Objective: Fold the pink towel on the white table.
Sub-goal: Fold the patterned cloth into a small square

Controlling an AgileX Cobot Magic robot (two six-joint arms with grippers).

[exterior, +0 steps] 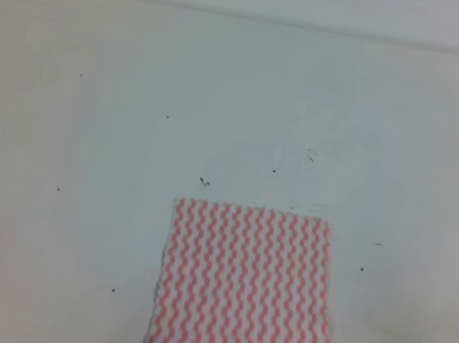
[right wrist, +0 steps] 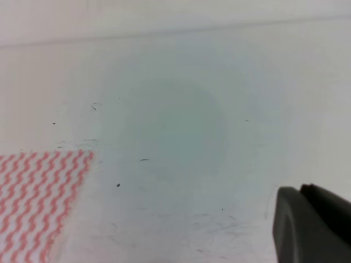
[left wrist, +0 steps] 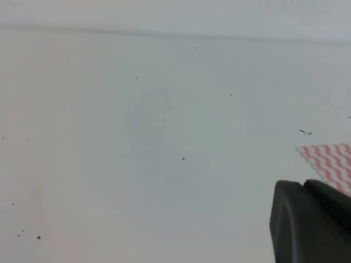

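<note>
Up high first: pink towel lying flat and spread at about six o'clock on the white counter, slightly right of centre, near edge close to the bottom of the view; just a dark bit of an arm at the lower left edge and a dark blur at the bottom right here. Looks thin, limp and very light, likely to drape and slide rather than hold a crease, so best taken by pinching corners, probably the two near ones or the two far ones, then carried over to the opposite edge. Over to the left wrist view: only a corner of the towel peeking in at three o'clock, dark body of the left fingers at five o'clock, tips in frame, close together. Right wrist view now: towel at eight o'clock, far corner crisp and flat, right fingers a dark block at five o'clock, well apart from the cloth, tips again close together.
</note>
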